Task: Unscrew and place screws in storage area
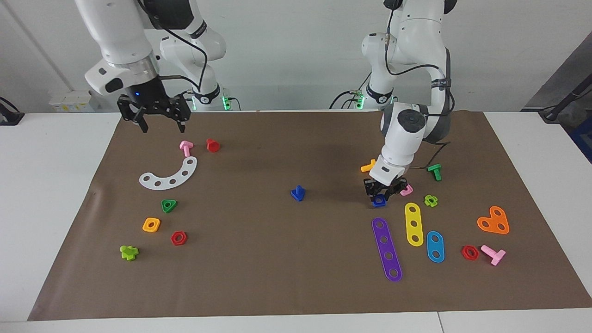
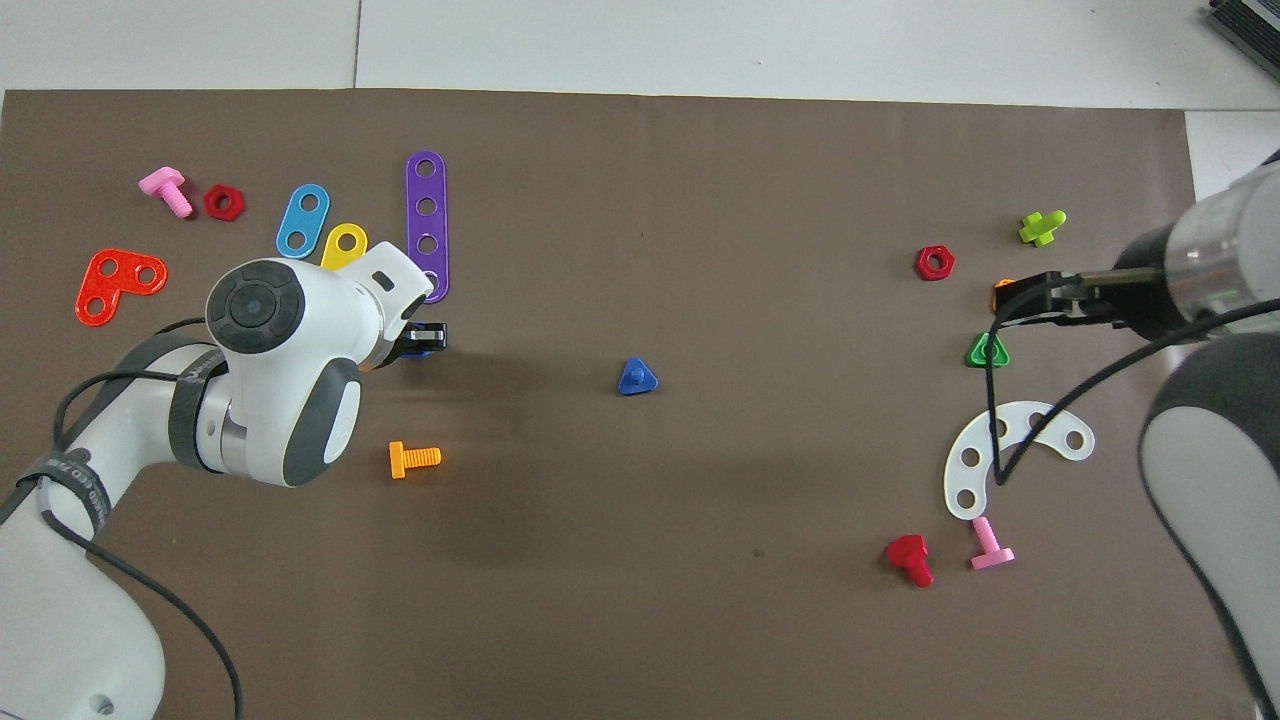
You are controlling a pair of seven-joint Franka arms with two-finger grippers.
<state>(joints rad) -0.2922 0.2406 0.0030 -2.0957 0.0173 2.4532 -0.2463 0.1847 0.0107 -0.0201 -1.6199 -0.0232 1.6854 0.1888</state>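
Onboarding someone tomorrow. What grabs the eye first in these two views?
The left end effector is down on the brown mat, shut on a small blue piece beside the purple strip and yellow strip. A lone blue screw sits mid-mat. The right end effector waits open above the orange piece and green triangle.

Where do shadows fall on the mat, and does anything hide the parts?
Facing view: a soft, wide shadow lies on the brown mat beside the left arm. Overhead view: that arm's wrist hides most of the yellow strip and part of the left tool; the right arm's cable crosses the white curved strip.
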